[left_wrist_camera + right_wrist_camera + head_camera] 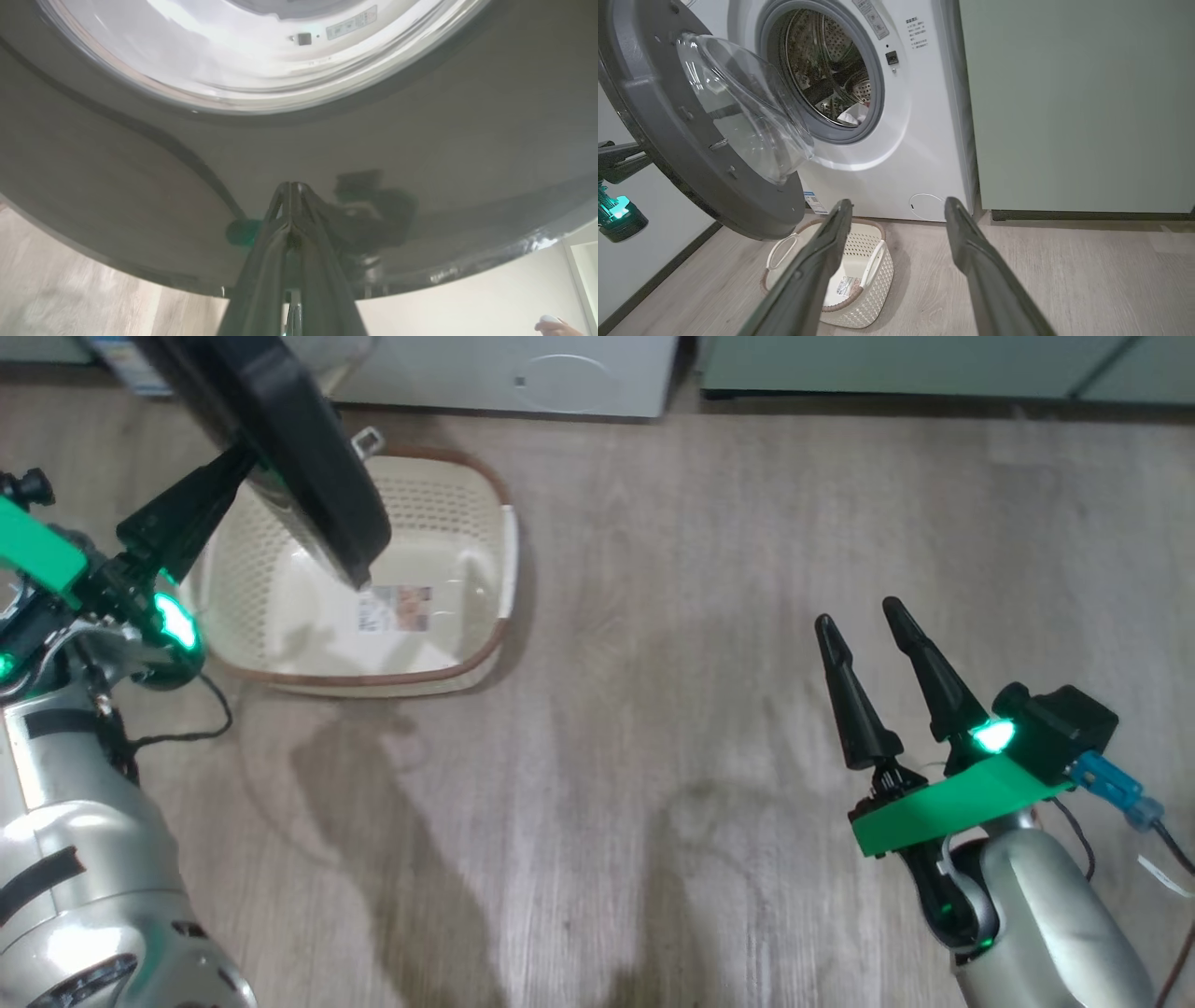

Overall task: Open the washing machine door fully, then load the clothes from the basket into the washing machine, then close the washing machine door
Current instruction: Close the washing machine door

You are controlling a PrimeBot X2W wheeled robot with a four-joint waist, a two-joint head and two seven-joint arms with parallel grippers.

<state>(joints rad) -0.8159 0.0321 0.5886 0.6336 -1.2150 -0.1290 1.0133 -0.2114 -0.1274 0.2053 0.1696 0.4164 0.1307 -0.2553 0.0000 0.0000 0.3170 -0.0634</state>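
The washing machine (896, 154) stands with its steel drum (822, 70) exposed. Its door (691, 140) hangs part open, the black rim (289, 457) reaching over the basket. My left gripper (292, 185) is shut, and its tips press on the door's glossy outer rim (420, 140); the same gripper (233, 467) points up at the door from the left. The basket (485, 579) holds nothing but the sticker (397, 609) on its bottom. Low in the drum lies a bit of white cloth (854, 113), too small to tell more. My right gripper (857, 612) hovers open over bare floor.
Pale green cabinets (1064, 102) stand right of the washer. The round service flap (926, 205) sits low on its front. A white wall (644, 242) runs along the left. A person's hand (556, 324) shows at the lower right of the left wrist view. Wooden floor (700, 709) lies between the arms.
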